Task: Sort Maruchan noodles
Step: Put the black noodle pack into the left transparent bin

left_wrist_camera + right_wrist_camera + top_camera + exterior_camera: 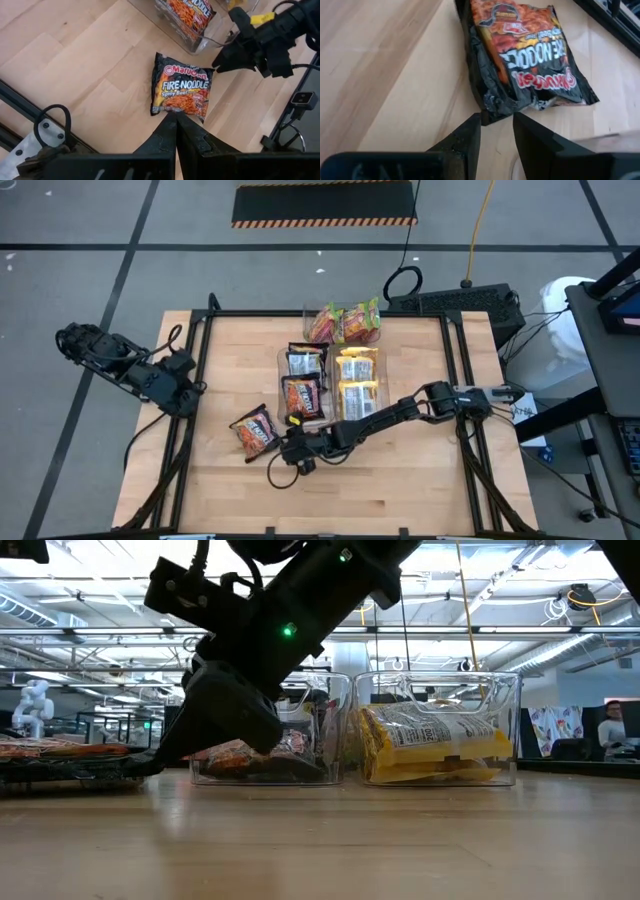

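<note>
We see most Maruchan packets already sorted: pink-green ones in the far clear bin, dark ones and yellow ones in the two bins nearer us. One dark Fire Noodle packet is left loose on the tabletop, just beside the dark bin. The right tool is down at its edge, fingers apart and straddling the packet's corner, not clamped yet. The left tool is pinched closed, empty, waiting above the tabletop's left side. We judge it's nearly done: one pick and drop left.
</note>
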You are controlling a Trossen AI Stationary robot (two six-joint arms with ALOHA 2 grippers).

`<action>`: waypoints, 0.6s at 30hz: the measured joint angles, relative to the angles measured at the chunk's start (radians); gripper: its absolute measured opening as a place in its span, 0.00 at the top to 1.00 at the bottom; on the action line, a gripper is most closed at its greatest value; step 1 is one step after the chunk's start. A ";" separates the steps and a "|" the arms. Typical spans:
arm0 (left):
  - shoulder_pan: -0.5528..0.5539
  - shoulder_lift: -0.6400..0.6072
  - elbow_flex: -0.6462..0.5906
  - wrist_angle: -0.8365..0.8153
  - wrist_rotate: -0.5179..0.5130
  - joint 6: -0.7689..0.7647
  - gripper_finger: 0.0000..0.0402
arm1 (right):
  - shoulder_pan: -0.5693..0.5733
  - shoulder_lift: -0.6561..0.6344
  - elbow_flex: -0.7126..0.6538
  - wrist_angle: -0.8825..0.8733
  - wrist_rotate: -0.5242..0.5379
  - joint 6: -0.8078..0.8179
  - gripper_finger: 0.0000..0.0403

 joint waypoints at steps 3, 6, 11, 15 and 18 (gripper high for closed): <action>0.000 0.002 0.000 0.002 0.001 0.000 0.99 | -0.008 -0.001 0.001 -0.001 -0.041 0.008 0.72; 0.000 0.006 0.000 0.002 0.003 0.000 0.99 | -0.014 -0.001 0.001 0.005 -0.053 0.009 0.72; 0.000 0.006 0.000 0.002 0.004 0.000 0.99 | -0.033 -0.002 0.001 0.020 -0.126 -0.012 0.72; 0.000 0.005 0.000 0.004 0.004 -0.001 0.99 | -0.061 -0.002 0.001 0.023 -0.131 -0.029 0.72; 0.000 0.006 0.000 0.007 0.005 -0.003 0.99 | -0.082 -0.002 0.001 0.025 -0.137 -0.025 0.72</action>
